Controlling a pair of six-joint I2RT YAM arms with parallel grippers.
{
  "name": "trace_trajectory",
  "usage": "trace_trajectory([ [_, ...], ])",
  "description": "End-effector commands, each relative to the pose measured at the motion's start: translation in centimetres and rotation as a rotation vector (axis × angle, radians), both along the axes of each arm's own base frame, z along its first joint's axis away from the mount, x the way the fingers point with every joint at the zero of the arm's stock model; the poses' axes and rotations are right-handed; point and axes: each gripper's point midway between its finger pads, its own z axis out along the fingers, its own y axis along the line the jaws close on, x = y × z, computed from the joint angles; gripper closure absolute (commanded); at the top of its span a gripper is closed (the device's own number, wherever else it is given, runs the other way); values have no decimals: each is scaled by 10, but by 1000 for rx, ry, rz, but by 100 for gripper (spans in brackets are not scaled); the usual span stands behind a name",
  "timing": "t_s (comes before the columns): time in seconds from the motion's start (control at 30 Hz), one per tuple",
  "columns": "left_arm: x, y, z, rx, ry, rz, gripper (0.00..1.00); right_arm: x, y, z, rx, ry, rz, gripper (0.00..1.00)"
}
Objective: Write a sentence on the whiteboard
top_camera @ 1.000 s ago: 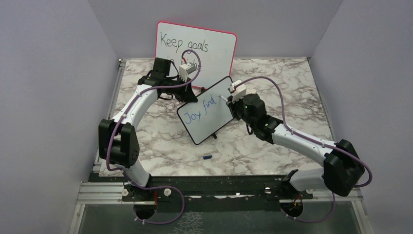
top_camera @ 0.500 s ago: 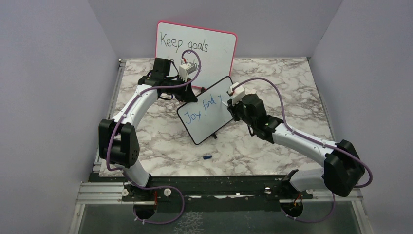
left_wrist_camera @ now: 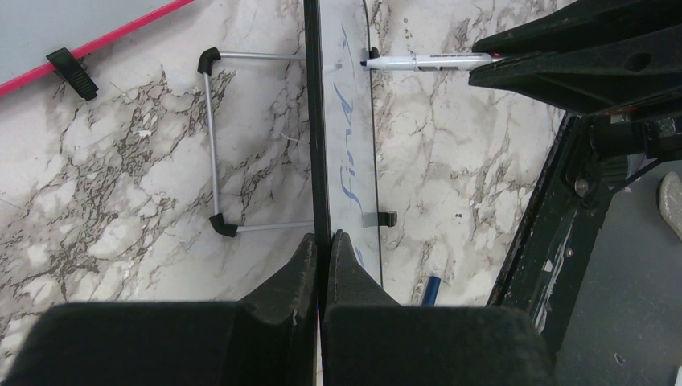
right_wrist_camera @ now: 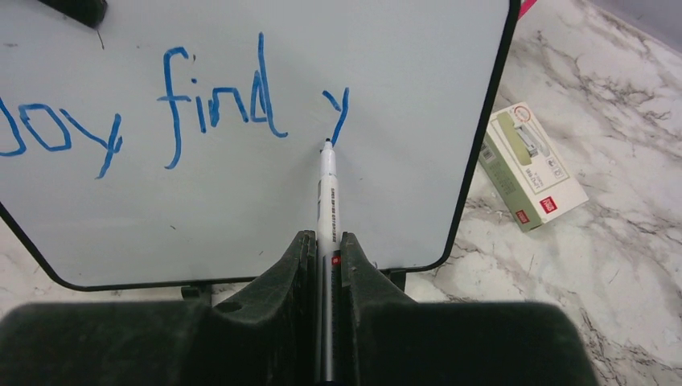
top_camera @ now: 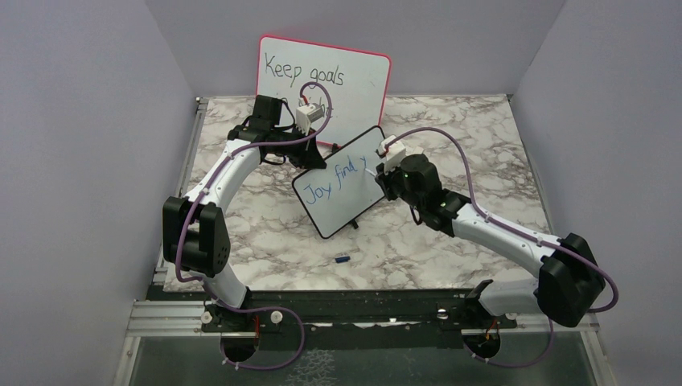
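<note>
A small blue cap (top_camera: 342,259) lies on the marble table (top_camera: 450,241), close to the front where the arms are bolted on. Past it, in the middle of the table, the whiteboard (top_camera: 342,201) stands tilted on a thin wire stand (left_wrist_camera: 211,145). The left gripper (left_wrist_camera: 322,249) is pinched tight on the board's black frame. The right gripper (right_wrist_camera: 326,249) is squeezed closed around a white marker (right_wrist_camera: 327,193). The marker's tip is just off the board at the bottom of a blue "y". The sentence (right_wrist_camera: 173,108) reads "Joy find y" in blue so far. A little white and green box (right_wrist_camera: 531,165) lies on the table just past the board's edge. At the back a bigger pink-framed whiteboard (top_camera: 362,80) leans up, with "Keep goals" in black.
</note>
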Motion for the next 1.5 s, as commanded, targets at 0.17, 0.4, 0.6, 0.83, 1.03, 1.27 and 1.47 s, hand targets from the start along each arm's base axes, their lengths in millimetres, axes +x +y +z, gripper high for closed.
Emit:
trace_trajectory([
  [0.17, -12, 4, -34, 83, 64, -15, 100, 22, -12, 35, 94, -112, -100, 99],
  [0.4, -12, 4, -34, 82, 66, -15, 100, 28, -4, 34, 118, -114, -76, 99],
  [0.6, -12, 4, -35, 83, 68, -16, 100, 28, 0, 31, 115, -104, -61, 100],
  [0.83, -12, 4, -35, 82, 70, -17, 100, 29, 2, 29, 115, -102, -54, 100],
  [1.03, -12, 4, -35, 80, 69, -18, 100, 30, 6, 25, 108, -89, -40, 99],
  [1.27, -13, 4, -35, 82, 69, -17, 100, 28, 11, 25, 108, -79, -9, 99],
  [1.47, -12, 4, -35, 83, 70, -16, 100, 25, 10, 23, 100, -69, 2, 100],
])
